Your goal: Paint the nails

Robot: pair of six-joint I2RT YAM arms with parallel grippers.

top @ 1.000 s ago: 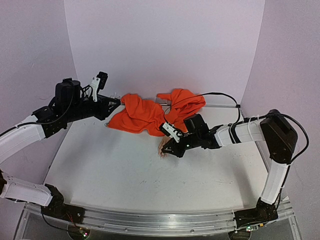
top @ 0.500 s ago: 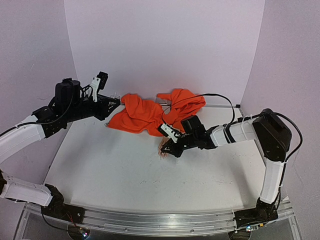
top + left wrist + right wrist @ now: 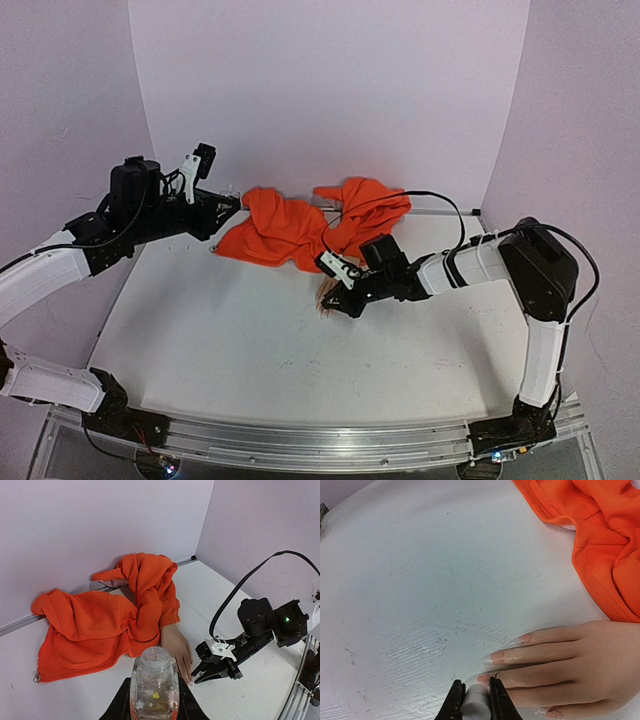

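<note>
Shifted a little toward the left of the overhead frame since a second ago, the right arm's elbow and forearm now sit nearer the centre. The right gripper [image 3: 340, 300] has crept leftward with them over the mannequin hand [image 3: 323, 298], while the left arm at upper left has not changed. From its own wrist camera, the right gripper's two black jaws are clamped on a small white cylinder [image 3: 477, 706], smooth and rounded, at the bottom edge of the frame, right beside a fingertip; whether they touch I cannot tell. The nails [image 3: 498, 656] are long, pointed, glossy and pale pink, lying at the lower right of that frame on the table [image 3: 410, 580], whose white surface is shiny and finely scratched. The hand itself is smooth, flesh-coloured plastic, its wrist running into soft, crumpled orange fabric [image 3: 110, 620] with a stitched cuff. At the bottom centre of the left wrist view, the left gripper [image 3: 154, 707] is pinched around a clear glass bottle [image 3: 154, 680] with a ridged neck, pale flecks and one yellow speck showing through its wall.
</note>
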